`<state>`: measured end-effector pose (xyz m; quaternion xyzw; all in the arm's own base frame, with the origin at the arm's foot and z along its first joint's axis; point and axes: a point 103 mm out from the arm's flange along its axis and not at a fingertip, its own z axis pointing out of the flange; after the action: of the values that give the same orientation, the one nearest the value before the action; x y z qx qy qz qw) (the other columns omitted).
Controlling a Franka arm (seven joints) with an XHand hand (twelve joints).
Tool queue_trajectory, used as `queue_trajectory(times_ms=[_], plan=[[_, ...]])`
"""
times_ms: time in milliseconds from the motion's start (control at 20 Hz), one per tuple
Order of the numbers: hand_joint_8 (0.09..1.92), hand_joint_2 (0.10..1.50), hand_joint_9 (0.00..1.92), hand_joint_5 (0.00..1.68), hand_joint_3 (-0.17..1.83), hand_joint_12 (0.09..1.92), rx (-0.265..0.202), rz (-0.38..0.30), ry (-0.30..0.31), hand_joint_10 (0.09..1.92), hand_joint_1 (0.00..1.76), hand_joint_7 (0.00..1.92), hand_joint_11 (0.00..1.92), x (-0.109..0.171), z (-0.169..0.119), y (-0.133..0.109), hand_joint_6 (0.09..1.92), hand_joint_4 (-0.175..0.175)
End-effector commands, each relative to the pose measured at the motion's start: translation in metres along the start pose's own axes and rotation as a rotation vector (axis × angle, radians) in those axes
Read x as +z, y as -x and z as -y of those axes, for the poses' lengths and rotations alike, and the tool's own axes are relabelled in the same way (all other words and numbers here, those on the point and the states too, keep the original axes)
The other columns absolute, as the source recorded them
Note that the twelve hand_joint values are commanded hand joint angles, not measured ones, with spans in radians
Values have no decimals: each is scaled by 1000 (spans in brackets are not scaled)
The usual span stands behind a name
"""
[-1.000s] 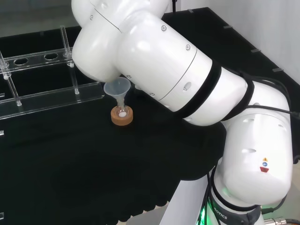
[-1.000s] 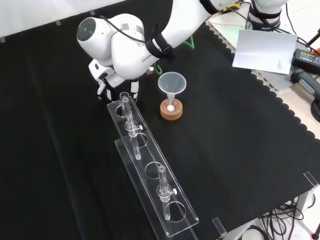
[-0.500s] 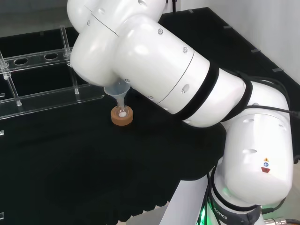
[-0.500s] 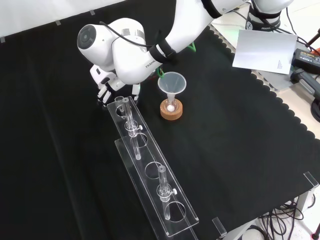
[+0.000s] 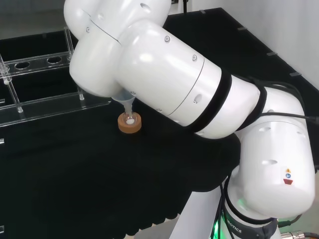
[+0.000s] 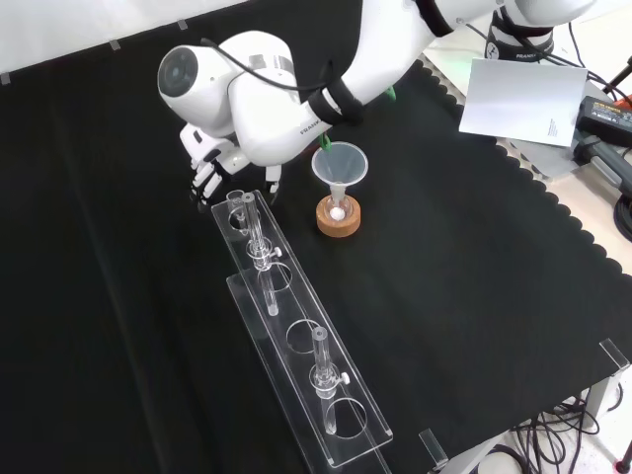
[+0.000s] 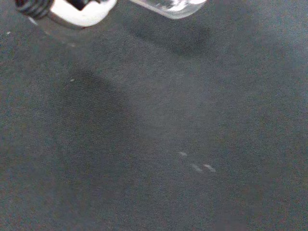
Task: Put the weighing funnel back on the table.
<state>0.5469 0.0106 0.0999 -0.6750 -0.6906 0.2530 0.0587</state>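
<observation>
Hand [image 6: 205, 174] hangs fingers-down just past the far end of the rack [image 6: 296, 336] in the front view, half under the arm's big white link [image 6: 259, 91]. Its fingers [image 6: 201, 186] look spread open. In the wrist view a white bit of the hand [image 7: 77, 10] sits right by a clear piece, part of the rack. There is a shadow on the cloth [image 7: 163, 144] beneath it, so it reads as off the cloth but not grasped in the hand. That is a judgement, as most of the hand is out of shot. Change over the last second: in the front view the hand has barely moved, still just past the rack's far end, and the link has shifted only a little. In the head view the link [image 5: 149, 64] now covers most of the funnel [image 5: 125, 101], leaving its lower cone and stem above the cork ring [image 5: 129, 123]. Nothing else has moved: the funnel is upright in its small flask on the cork ring [image 6: 339, 219], just right of the rack's far end, and two glass tubes stand in the rack. Meaning: the hand is open and empty just over the cloth, with nothing being carried. Risk: the rack is close on the hand's right in the front view.
</observation>
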Motion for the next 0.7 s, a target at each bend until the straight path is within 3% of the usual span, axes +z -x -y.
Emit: queue_trajectory(times_ms=[50,700], plan=[[651,679,505,371,294,1287,-14,-70,80,604,850,167,416,-31,31,13,188,1],[656,678,504,370,329,1291,48,-143,142,608,825,190,405,-75,87,43,157,-6]])
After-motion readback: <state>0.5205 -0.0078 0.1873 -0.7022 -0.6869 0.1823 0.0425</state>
